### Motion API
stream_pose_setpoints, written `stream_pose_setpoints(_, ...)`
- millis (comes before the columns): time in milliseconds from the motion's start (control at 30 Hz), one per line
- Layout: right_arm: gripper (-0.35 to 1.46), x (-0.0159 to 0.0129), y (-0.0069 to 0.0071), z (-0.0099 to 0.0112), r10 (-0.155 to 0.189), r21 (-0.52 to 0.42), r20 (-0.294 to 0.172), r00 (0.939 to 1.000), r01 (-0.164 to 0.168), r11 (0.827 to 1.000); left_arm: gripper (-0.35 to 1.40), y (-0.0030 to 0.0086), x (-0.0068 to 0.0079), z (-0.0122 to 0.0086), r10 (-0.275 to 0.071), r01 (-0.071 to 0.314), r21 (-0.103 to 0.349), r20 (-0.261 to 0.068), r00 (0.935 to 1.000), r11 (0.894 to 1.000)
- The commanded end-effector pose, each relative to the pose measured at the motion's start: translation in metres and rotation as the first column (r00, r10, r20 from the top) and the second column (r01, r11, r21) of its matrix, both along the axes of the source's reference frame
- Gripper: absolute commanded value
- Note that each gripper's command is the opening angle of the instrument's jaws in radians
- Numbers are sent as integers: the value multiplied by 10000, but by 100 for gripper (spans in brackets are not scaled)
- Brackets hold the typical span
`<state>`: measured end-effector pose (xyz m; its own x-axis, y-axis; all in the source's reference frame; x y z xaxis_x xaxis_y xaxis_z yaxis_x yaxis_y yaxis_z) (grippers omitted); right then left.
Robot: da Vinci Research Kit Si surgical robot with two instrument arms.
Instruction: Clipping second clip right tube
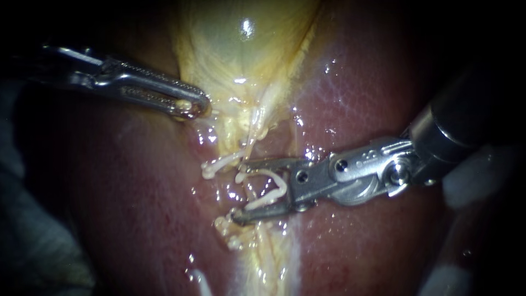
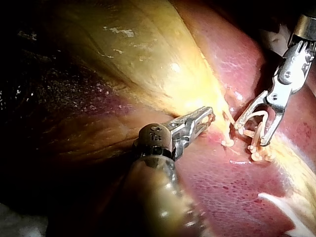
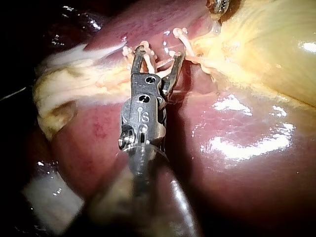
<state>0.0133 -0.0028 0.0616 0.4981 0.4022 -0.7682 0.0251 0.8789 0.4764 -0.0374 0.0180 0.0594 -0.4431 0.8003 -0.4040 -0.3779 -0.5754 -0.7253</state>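
— While we are looking through the endoscope, what is lying under us?

— We are seeing the liver [image 1: 372, 93], wet, dark red and glinting, with the yellow gallbladder [image 1: 241, 49] lying on it. Around them everything is fading into darkness. Grey cloth [image 1: 33, 241] is showing at one edge and a white pad [image 1: 471, 181] at the other.

— What is our left instrument [image 1: 198, 105] doing?

— Its jaws are lying together, pinching the gallbladder's pale fringe.

— And our right instrument [image 1: 240, 190]?

— Its jaws are standing wide apart, carrying a white clip [image 1: 282, 185] by its two legs. The clip is gaping around a thin pale tube [image 1: 253, 137] coming from the gallbladder. We are not making out whether the legs are touching it, nor whether this is the right tube.

— Are we seeing anything else near it?

— A closed clip [image 1: 219, 163] is lying just beside the upper jaw's tip.

— What are the wrist views adding?

— The left wrist view is showing both instruments and the gallbladder's long flank, darkening away from the light. The right wrist view is showing the open clip from behind our right instrument, and only the left instrument's tip at the gallbladder's edge.
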Motion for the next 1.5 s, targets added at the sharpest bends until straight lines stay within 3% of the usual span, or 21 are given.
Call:
stream_pose_setpoints(33, 50, -1, 1, -3, -11, 10, -10, 10000, 11, 10000, -35, 0, 0, 0, 1, -1, 1, 0, 10000, 10000)
stream_pose_setpoints(267, 50, -16, 5, -24, -40, 127, -127, 9999, 42, 9999, -35, 0, 1, 0, 28, -28, 18, 17, 10000, 10000)
stream_pose_setpoints(533, 50, -54, 18, -49, -182, 317, -254, 9995, 190, 9993, -35, -1, 2, -1, 30, -31, 18, 19, 10000, 10000)
stream_pose_setpoints(1067, 49, -77, 26, -38, 19, 881, -129, 9999, -7, 9961, -35, -1, 2, -1, 33, -33, 19, 21, 10000, 10000)
stream_pose_setpoints(1333, 49, -76, 29, -11, 613, 2102, 338, 9975, -671, 9754, -35, -1, 3, -1, 34, -34, 19, 21, 10000, 10000)
stream_pose_setpoints(1500, 49, -73, 30, 10, 1010, 3355, 806, 9916, -1224, 9340, -35, -1, 3, -1, 34, -34, 19, 21, 10000, 10000)
